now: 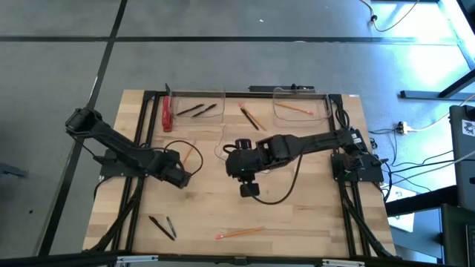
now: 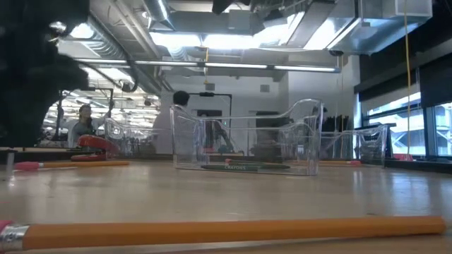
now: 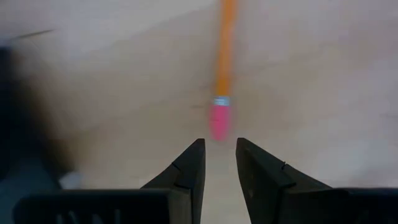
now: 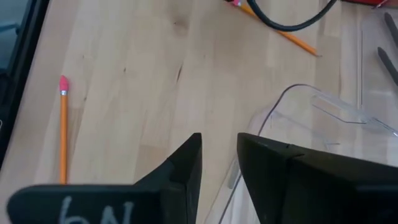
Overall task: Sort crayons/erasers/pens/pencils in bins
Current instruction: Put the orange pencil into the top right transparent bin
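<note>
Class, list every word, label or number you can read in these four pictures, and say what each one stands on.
"CRAYONS": on a green crayon seen through the clear bin, low view; small, so only just readable.
White marks on the right gripper body, right wrist view: cut off, unreadable.
White marks on the left gripper body, left wrist view: unreadable.

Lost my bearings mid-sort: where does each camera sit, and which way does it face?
High: overhead, straight down on the table; left gripper and right gripper show.
Low: table height, facing the middle bin; left gripper shows.
Left wrist: behind the left gripper, facing the left pencil.
Right wrist: behind the right gripper, facing the middle bin.
Shared: high, low and right wrist show the front pencil.
</note>
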Available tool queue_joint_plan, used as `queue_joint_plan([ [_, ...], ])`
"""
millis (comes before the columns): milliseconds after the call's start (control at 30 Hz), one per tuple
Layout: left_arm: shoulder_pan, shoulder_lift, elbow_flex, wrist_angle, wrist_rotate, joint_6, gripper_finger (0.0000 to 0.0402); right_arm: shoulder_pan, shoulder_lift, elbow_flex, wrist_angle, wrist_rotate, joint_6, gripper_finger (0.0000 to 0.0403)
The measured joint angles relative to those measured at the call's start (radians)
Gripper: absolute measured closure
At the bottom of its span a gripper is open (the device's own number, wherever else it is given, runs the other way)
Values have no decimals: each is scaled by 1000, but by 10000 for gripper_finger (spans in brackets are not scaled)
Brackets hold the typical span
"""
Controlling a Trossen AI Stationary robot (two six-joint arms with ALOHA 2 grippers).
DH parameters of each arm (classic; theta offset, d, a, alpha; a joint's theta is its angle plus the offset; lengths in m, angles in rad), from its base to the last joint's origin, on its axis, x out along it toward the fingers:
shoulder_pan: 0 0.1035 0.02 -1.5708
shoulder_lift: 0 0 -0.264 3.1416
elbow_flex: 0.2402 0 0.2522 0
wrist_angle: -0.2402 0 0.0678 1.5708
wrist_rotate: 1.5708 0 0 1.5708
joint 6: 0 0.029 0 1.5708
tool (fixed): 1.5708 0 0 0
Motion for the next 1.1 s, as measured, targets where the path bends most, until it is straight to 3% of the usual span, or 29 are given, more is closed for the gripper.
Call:
queue_joint_plan([
  [333, 5, 0, -72, 112, -30, 22, 318, 0, 0, 0, 1, 0, 25, 299],
  [667, 7, 5, -73, 112, -78, 52, 318, -2, 0, 0, 2, 0, 23, 299],
  [1100, 12, 103, -72, 170, -69, 55, 318, -2, 0, 0, 2, 0, 23, 299],
])
